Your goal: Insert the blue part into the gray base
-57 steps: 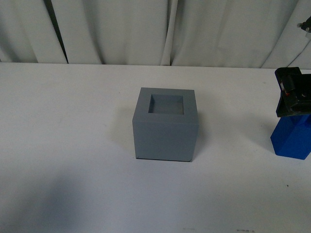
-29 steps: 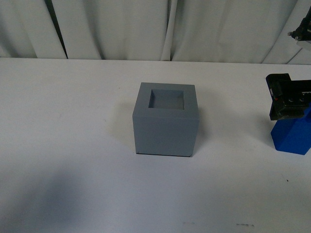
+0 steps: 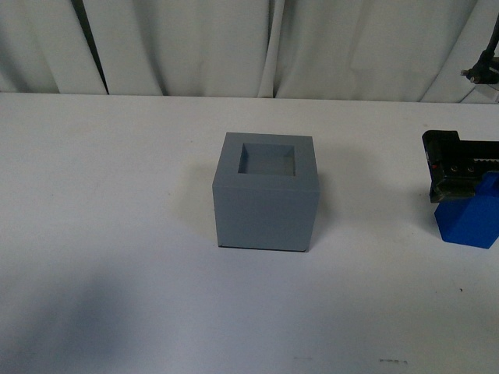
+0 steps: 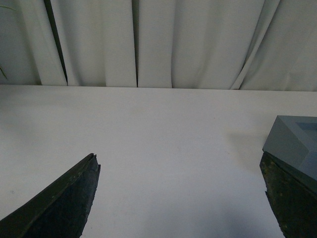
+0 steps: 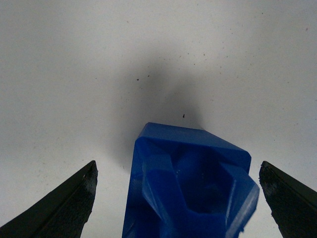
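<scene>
The gray base (image 3: 266, 192) stands in the middle of the white table, its square recess facing up and empty. One corner of it shows in the left wrist view (image 4: 292, 144). The blue part (image 3: 472, 216) stands at the table's far right edge, its top hidden behind my right gripper (image 3: 458, 167). In the right wrist view the blue part (image 5: 190, 183) sits between the two open fingers, with a gap on each side. My right gripper (image 5: 178, 198) is open around it, not touching. My left gripper (image 4: 181, 198) is open and empty above bare table, left of the base.
The white table (image 3: 117, 195) runs back to white curtains (image 3: 195, 47). A black cable or bracket (image 3: 483, 62) hangs at the upper right edge of the front view.
My right gripper has moved left and down over the blue part. The gray base has not moved on the table; the front view shifted slightly a second ago.
</scene>
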